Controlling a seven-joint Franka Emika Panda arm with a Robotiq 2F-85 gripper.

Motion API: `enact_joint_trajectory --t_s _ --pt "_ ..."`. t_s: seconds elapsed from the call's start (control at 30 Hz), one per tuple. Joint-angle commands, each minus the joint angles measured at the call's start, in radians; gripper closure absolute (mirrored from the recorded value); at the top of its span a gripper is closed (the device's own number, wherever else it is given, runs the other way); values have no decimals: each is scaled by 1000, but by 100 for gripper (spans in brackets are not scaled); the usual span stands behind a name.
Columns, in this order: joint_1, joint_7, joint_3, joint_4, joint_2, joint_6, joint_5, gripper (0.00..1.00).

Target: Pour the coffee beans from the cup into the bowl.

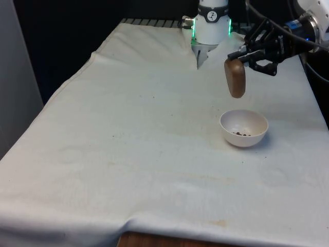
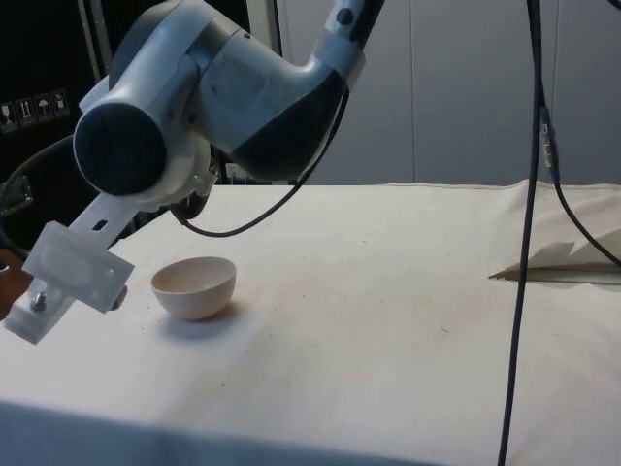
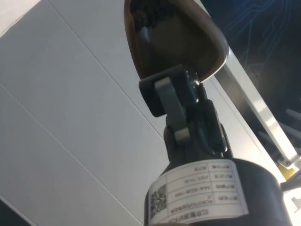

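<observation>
My gripper (image 1: 248, 57) hangs over the table's right side in the front view, shut on a brown cup (image 1: 235, 78). The cup is tipped over with its mouth turned down, just above and behind a white bowl (image 1: 244, 126). A few dark coffee beans (image 1: 241, 135) lie in the bowl's bottom. In the wrist view the fingers (image 3: 171, 101) pinch the cup (image 3: 174, 42) by its rim, and its dark inside holds some dark beans. In the side view the bowl (image 2: 194, 287) stands on the cloth below the arm's wrist.
A fold with a slit in the white cloth (image 1: 197, 60) lies before the robot's base. A dark cable (image 2: 524, 252) hangs down at the side view's right. The table's front edge (image 1: 169, 240) shows bare wood under the cloth.
</observation>
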State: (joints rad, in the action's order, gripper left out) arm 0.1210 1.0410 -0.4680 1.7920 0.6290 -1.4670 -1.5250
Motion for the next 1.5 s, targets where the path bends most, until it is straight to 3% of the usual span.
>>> enact_joint_trajectory --t_s 0.0,0.47,0.77,0.8,0.83,1.1,1.13,1.23,1.37,1.47 --pt "4 5 0 4 -1 2 -7 100" --pt "0 18 -12 22 0 16 -47 100" --pt "5 8 -19 41 1 46 -93 100" --pt "0 14 -21 39 0 41 -89 100" --pt "5 8 -20 42 1 49 -97 100" --pt "5 5 -31 57 6 79 -133 100" --pt "0 9 -33 57 4 76 -128 100" --pt "7 9 -34 66 11 89 -142 100" --pt "7 11 -40 69 21 104 -155 100" --pt "1 13 -48 71 24 111 -161 100"
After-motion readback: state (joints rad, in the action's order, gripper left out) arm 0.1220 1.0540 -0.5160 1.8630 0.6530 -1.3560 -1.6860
